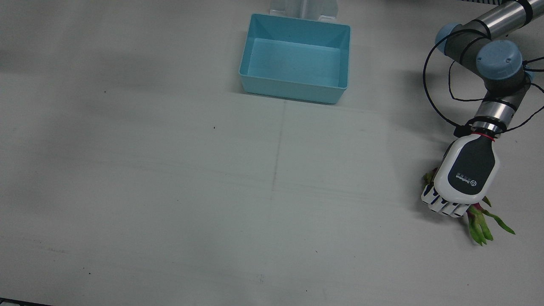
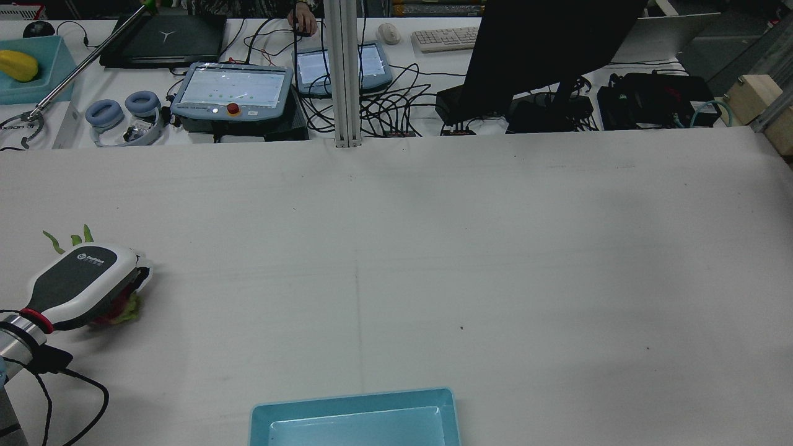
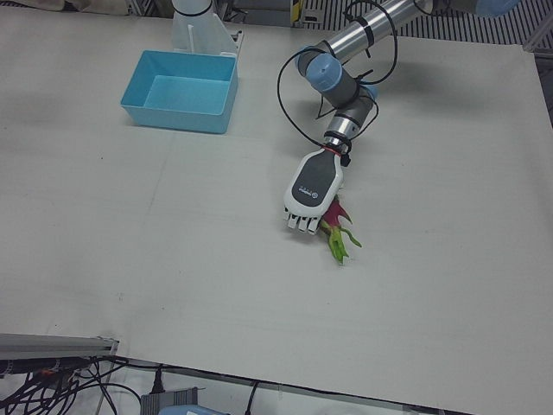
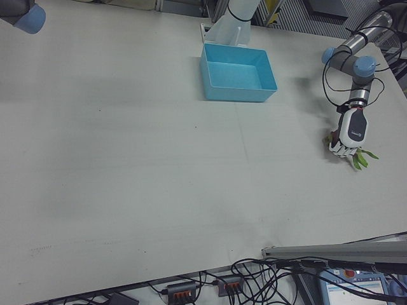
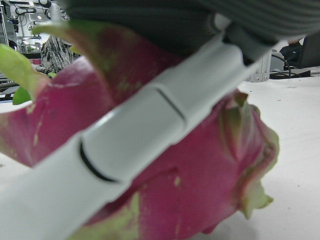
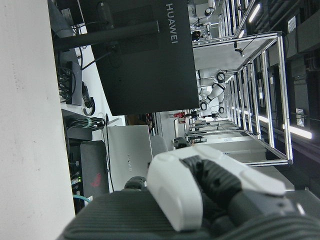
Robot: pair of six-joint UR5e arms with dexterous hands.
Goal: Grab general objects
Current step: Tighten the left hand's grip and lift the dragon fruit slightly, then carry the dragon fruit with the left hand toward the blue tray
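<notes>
One fruit on table: dragon fruit (image 3: 335,226) at 3–4 o'clock in front view, well in from table (image 1: 170,191) edges, well apart from bin (image 1: 295,57) at 12. Left hand (image 1: 465,172) palm-down over it, fingers (image 5: 150,130) wrapped across pink body; fruit appears to rest on table. Green leaf tips (image 1: 484,225) stick out past fingers. Right hand (image 6: 200,195) away from work; only part visible, spread cannot be told. Risk: round body rolls out on lift if hold sits off-centre; scales bend or tear under squeeze.
</notes>
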